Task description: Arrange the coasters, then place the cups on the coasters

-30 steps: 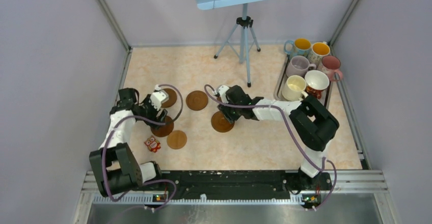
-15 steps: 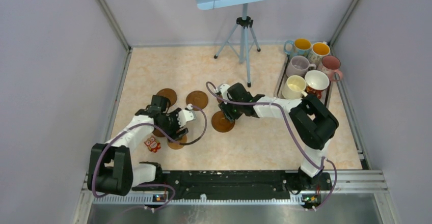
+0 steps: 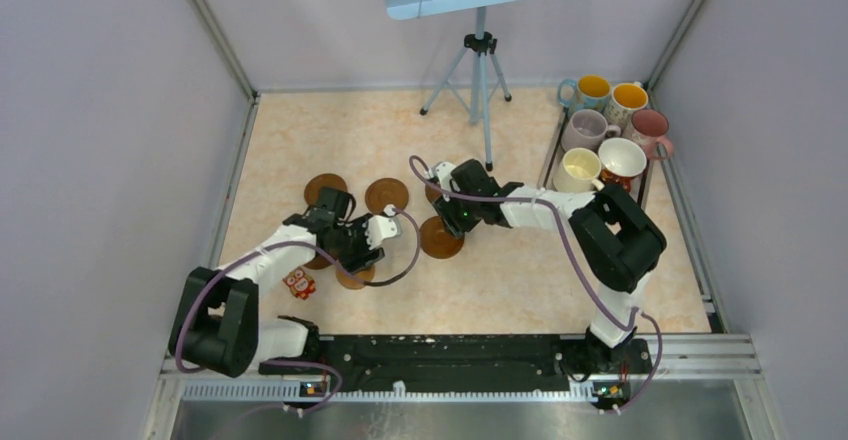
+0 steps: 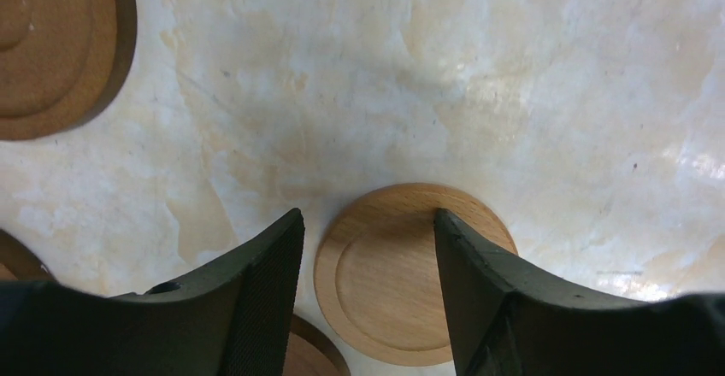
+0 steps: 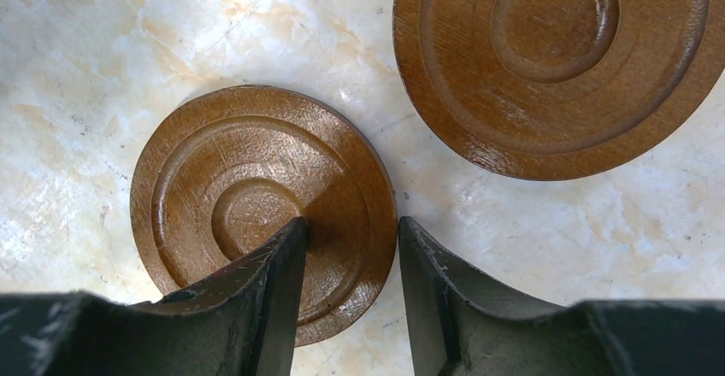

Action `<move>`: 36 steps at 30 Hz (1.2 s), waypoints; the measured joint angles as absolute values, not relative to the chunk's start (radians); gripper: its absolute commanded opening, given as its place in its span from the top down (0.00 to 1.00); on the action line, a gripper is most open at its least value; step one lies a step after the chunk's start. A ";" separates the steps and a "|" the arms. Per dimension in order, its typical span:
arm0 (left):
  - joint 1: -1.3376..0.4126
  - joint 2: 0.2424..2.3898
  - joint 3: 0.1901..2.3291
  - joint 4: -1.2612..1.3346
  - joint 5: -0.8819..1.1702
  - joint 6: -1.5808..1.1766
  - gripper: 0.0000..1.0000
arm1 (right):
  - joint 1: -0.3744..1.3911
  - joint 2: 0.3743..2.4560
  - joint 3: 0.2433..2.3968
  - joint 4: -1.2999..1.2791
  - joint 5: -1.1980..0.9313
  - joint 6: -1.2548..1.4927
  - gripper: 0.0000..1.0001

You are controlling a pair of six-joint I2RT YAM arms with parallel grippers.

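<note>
Only the overhead view shows the cups (image 3: 605, 130). All six are bunched in the steel tray (image 3: 548, 172) at the upper right of the frame, well apart from the coasters (image 3: 386, 195) scattered across the middle of the marbled table (image 3: 520, 280). It also shows the small red owl figure (image 3: 298, 282) at the lower left, just beside the left arm, but both arms hide what their fingers are doing. The left wrist camera shows this: the left gripper (image 4: 368, 222) is released, jaws parted with nothing clamped. One finger is over and the other just left of the pale coaster (image 4: 389, 278), which lies flat at the lower middle of that frame. A dark disc (image 4: 312, 355) peeks out at the coaster's lower edge, and whether the two overlap I cannot tell. The right wrist camera shows the right gripper (image 5: 352, 226) likewise parted and empty, low over a ringed dark coaster (image 5: 231, 179) at left centre. One fingertip is near its middle and the other at its right rim; whether they touch it is unclear. A larger dark coaster (image 5: 556, 60) lies at the upper right, with a strip of table between the two.
</note>
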State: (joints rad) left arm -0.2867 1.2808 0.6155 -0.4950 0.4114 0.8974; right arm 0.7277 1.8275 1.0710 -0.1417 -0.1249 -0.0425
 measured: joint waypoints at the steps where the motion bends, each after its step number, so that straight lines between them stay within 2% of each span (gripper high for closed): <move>1: -0.297 1.287 0.616 -0.479 0.414 0.883 0.37 | 0.727 1.827 1.074 -0.145 -0.125 -0.043 0.56; 14: -0.403 1.407 0.667 -0.293 0.426 0.710 0.37 | 0.710 1.827 1.079 -0.165 -0.128 -0.042 0.54; 24: -0.414 1.483 0.719 -0.225 0.407 0.647 0.37 | 0.710 1.827 1.081 -0.170 -0.130 -0.042 0.54; 29: -0.414 1.519 0.745 -0.193 0.399 0.629 0.27 | 0.710 1.827 1.081 -0.170 -0.130 -0.042 0.54; 36: -0.414 1.546 0.784 -0.223 0.399 0.614 0.26 | 0.710 1.827 1.082 -0.172 -0.130 -0.042 0.54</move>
State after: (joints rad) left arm -0.4141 1.5455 0.7837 -0.2226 0.3992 0.6140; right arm 0.7101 1.8275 1.0821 -0.1722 -0.1299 -0.0418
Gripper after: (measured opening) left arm 0.736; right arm 0.462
